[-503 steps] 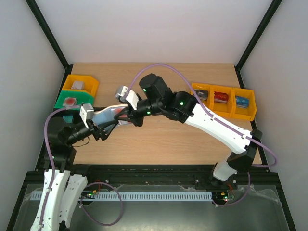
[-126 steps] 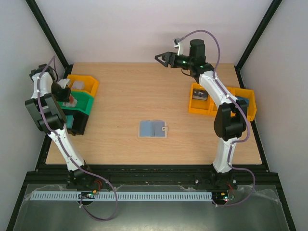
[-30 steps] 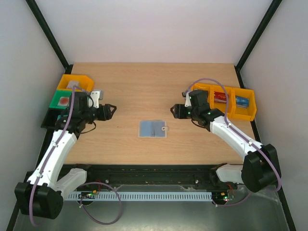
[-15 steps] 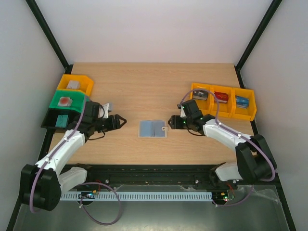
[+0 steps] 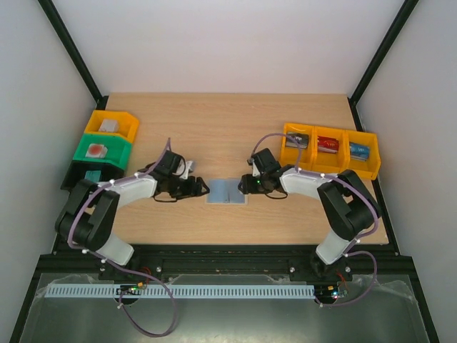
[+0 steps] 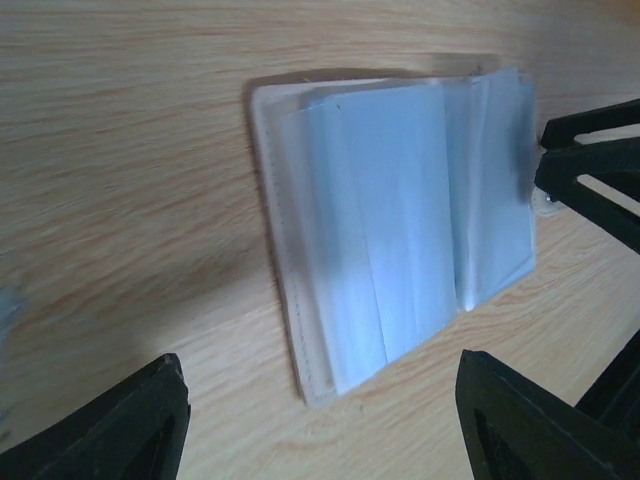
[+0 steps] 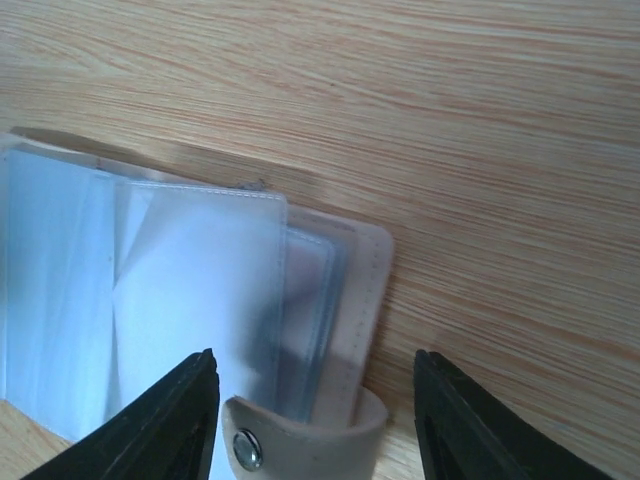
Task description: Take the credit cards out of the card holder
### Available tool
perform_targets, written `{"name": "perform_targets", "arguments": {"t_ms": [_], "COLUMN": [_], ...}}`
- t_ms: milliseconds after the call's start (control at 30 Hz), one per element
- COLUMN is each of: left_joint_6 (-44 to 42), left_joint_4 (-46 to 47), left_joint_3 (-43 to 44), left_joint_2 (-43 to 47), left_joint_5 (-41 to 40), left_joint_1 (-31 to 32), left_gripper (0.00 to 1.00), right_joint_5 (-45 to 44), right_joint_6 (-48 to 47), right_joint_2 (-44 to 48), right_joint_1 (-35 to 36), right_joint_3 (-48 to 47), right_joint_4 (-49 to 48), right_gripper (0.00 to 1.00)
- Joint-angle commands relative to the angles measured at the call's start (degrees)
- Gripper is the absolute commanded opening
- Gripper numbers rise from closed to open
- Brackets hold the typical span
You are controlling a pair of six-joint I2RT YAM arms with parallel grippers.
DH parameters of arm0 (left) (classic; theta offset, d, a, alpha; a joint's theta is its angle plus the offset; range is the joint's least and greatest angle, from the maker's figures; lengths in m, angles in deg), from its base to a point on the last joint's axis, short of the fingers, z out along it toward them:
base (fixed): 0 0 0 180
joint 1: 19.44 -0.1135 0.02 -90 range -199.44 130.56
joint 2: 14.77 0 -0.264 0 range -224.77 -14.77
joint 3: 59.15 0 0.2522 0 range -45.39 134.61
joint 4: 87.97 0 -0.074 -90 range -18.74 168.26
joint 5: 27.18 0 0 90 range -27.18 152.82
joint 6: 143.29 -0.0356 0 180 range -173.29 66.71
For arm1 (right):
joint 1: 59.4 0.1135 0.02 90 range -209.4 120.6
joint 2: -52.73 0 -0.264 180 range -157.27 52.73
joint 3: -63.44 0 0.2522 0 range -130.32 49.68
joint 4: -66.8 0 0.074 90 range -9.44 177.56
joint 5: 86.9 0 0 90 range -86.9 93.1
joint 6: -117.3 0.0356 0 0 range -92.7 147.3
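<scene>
Left tool [image 5: 201, 188], right tool [image 5: 248, 185] reached tabletop [image 5: 228, 121] card holder [image 5: 226, 191].

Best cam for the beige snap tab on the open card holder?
Right wrist: the beige snap tab with its metal stud sits close up within the right gripper. Left wrist shows a sliver at the far edge of the blue-lined card holder. Top external: too small to tell.

Bright, even light; soft shadow beside the card holder [image 6: 390, 230]

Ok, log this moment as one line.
card holder: open, flat | left gripper: open, near left edge | right gripper: open, straddling snap tab
</scene>
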Motion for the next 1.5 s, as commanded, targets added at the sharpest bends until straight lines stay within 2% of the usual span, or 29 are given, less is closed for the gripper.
{"name": "perform_targets", "arguments": {"t_ms": [0, 233, 367, 500, 700, 800, 933, 1067, 1233, 1267, 1367, 1467], "left_joint_6": [0.8, 5.0, 5.8, 6.1, 4.1, 0.6, -7.2, -15.8, -28.9, -32.4, -39.0, -42.0], "left_joint_4": [7.1, 14.7, 18.2, 20.0, 19.0, 16.6, 9.7, -1.2, -20.4, -26.2, -35.9, -41.1], "left_joint_3": [-0.2, -0.9, -0.9, 0.1, 1.8, 3.3, 8.7, 17.7, 35.7, 40.2, 53.1, 57.4], "left_joint_2": [-4.6, -10.9, -11.7, -12.4, -13.0, -10.2, -4.7, 0.1, 5.1, 5.8, 7.4, 9.9], "left_joint_5": [-1.2, -0.1, 1.4, 3.6, 4.3, 3.6, 4.1, 6.7, 9.4, 9.5, 8.9, 9.4], "left_joint_1": [3.1, 5.7, 6.7, 7.0, 7.3, 7.2, 5.8, 1.1, -3.1, -3.3, -3.3, -3.0], "left_gripper": [0.75, 0.76, 0.75, 0.57, 0.03, 0.02, 0.02, 0.02, 0.02, 0.02, 0.02, 0.02], "right_joint_5": [2.2, 9.5, 10.6, 11.1, 8.1, 6.5, 8.5, 14.5, 23.8, 25.6, 31.6, 34.4], "right_joint_6": [1.8, 5.9, 8.2, 8.2, 5.6, 2.6, -0.7, -3.5, -8.8, -9.4, -9.1, -5.7], "right_joint_2": [-2.3, -1.6, -0.5, -0.8, 1.2, 4.8, 14.0, 22.6, 28.9, 29.5, 30.7, 31.7], "right_joint_1": [0.9, 2.0, 2.0, 2.0, 1.9, 1.2, -1.4, -5.0, -6.8, -6.8, -6.7, -6.8], "right_joint_3": [0.6, 1.6, 1.7, 0.9, -1.1, -1.8, -1.8, -3.2, -9.3, -10.7, -13.4, -13.5], "right_joint_4": [-1.2, -7.1, -9.7, -9.9, -6.0, -2.7, -1.5, -1.6, -2.1, -2.9, -7.9, -16.2], "right_gripper": [0.51, 0.46, 0.42, 0.42, 0.43, 0.45, 0.5, 0.57, 0.64, 0.65, 0.67, 0.68]}}
